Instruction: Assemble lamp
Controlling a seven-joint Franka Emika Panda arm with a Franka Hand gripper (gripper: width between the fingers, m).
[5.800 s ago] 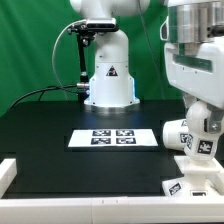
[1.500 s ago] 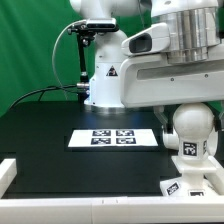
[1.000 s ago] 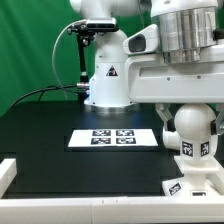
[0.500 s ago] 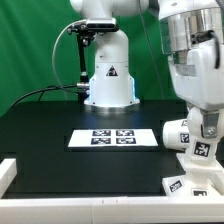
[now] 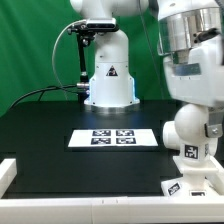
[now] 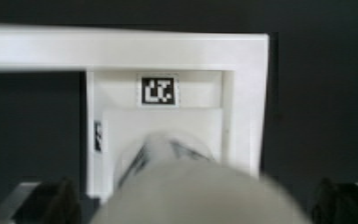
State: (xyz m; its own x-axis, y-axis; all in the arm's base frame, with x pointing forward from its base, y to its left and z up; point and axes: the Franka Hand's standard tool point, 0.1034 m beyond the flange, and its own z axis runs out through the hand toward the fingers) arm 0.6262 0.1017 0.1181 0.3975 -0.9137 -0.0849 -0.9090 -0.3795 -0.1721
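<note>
marker board [image 5: 113,139]: 1 | its tags [image 5: 101,133]: 4 | tagged lamp parts [image 5: 191,153]: 2

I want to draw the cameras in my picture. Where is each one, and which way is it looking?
Exterior view: off the arm, by the table's front rail, looking across the black table at the marker board and lamp parts; the robot arm shows.
Wrist view: on the wrist, looking along the gripper at a tagged lamp part; blurred dark fingertips show.
Shared: white tagged lamp parts and, seemingly, a white rail.
</note>
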